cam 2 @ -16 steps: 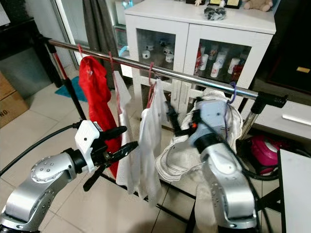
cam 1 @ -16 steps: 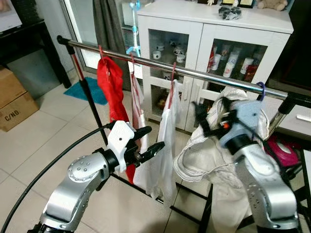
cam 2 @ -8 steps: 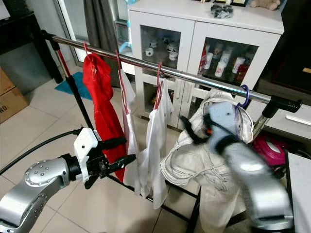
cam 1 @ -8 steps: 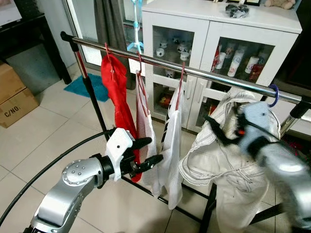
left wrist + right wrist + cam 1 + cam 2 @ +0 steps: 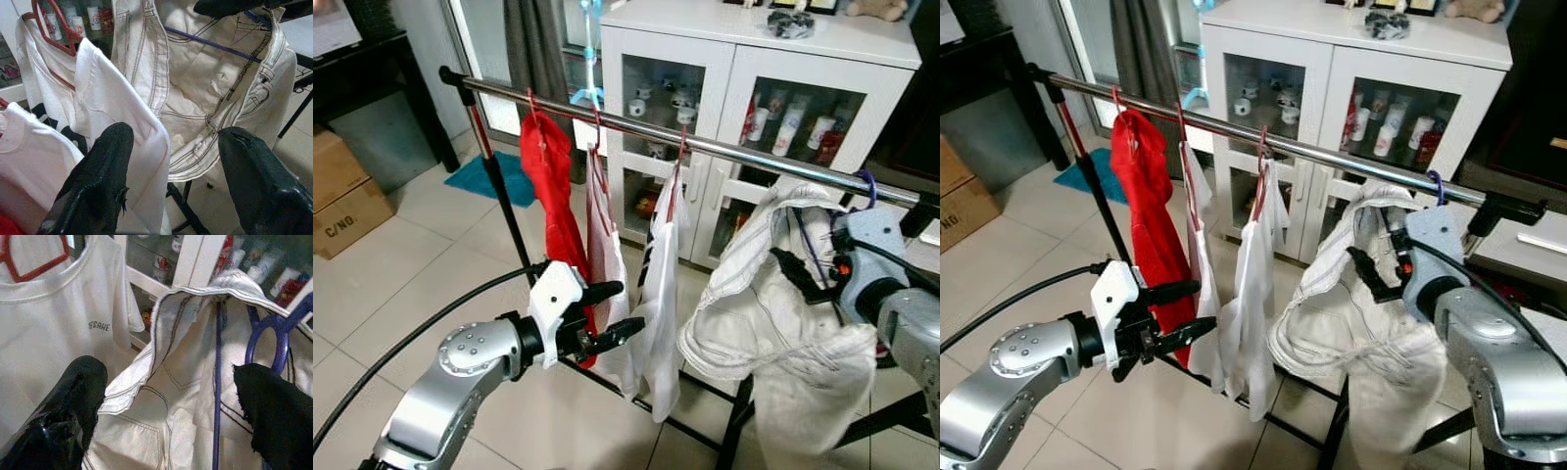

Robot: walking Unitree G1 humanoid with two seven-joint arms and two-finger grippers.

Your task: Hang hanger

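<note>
A steel clothes rail (image 5: 724,147) runs across the room. On it hang a red garment (image 5: 548,186) and two white shirts (image 5: 661,264) on red hangers. At its right end a cream pair of trousers hangs from a purple hanger (image 5: 274,340), whose hook (image 5: 867,182) sits over the rail. My right gripper (image 5: 168,374) is open just in front of the trousers' waistband, with the hanger wire between its fingers (image 5: 793,272) and nothing gripped. My left gripper (image 5: 628,305) is open at the white shirts, low and left of the trousers.
Behind the rail is a white cabinet (image 5: 744,59) with glass doors. The rack's black base bars (image 5: 705,387) cross the tiled floor under the clothes. A cardboard box (image 5: 347,196) and a teal mat (image 5: 489,181) lie at the left. A black cable (image 5: 411,343) trails from my left arm.
My right arm has drawn back and down to the right, away from the top of the trousers, which stay hanging on the rail. My left arm has barely moved.
</note>
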